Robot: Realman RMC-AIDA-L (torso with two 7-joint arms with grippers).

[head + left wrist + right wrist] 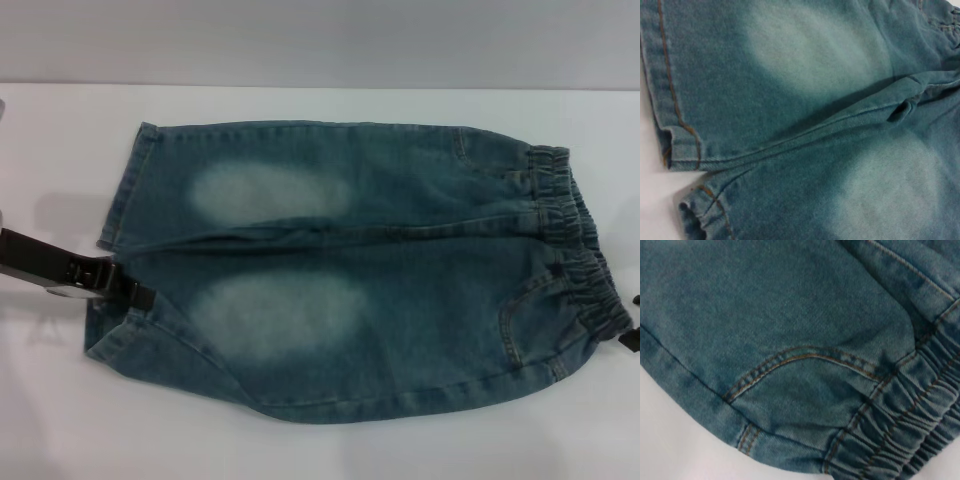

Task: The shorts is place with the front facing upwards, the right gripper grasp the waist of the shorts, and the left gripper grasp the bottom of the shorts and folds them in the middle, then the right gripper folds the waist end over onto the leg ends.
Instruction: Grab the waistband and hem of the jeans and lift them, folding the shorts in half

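Tabletop [320, 440], white, carries the shorts [400, 300] spread flat and front up, legs toward the robot's left, waist [575, 240] toward its right. Pale oval patch shows on each leg. Curved stitched pocket [805, 357] sits just beside the ruffled elastic band on the near side. Bottom of the shorts [118, 200]: far hem lies straight; near hem is rumpled and creased where the left gripper [135, 292] comes in from the left edge and touches it. Cannot tell whether its fingers are apart or clamped. Right gripper [630, 338] barely shows at the right edge, touching the waist's near corner; its fingers are partly open.
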